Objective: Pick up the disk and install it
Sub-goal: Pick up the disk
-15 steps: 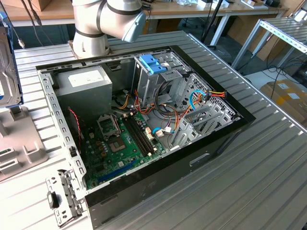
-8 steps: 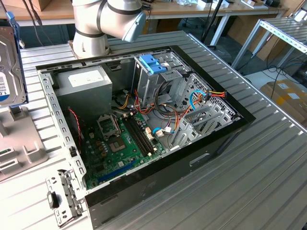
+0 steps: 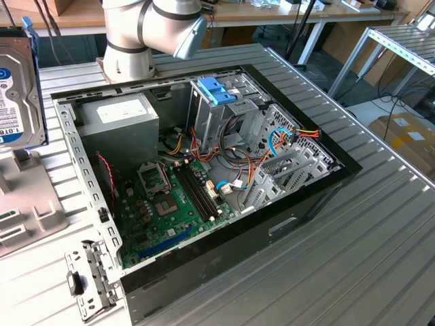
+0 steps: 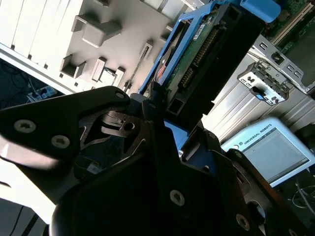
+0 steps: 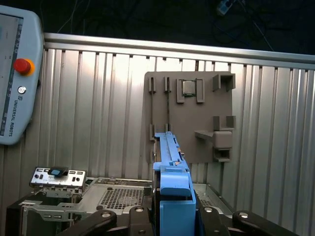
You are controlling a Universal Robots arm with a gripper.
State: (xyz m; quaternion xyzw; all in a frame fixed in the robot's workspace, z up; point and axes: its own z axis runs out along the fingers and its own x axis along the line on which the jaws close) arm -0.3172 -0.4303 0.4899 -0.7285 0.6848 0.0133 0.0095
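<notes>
The disk point(image 3: 15, 88) stands on edge at the exterior view's far left, its label side showing, just above a grey holder plate point(image 3: 30, 204). In the first wrist view I look along its light-blue rail point(image 5: 171, 167) toward that plate point(image 5: 197, 113). The second wrist view shows the disk's point(image 4: 206, 54) dark connector side and blue rail. My gripper point(image 5: 172, 219) has a black finger on each side of the disk and is shut on it in both wrist views, point(image 4: 162, 110).
An open computer case point(image 3: 299, 204) lies on the ribbed metal table, with a motherboard point(image 3: 177, 204), a power supply point(image 3: 119, 119) and a metal drive cage with a bright-blue bracket point(image 3: 216, 92). A loose metal bracket point(image 3: 85, 282) lies near the case. A teach pendant point(image 5: 15, 73) rests on the table's edge.
</notes>
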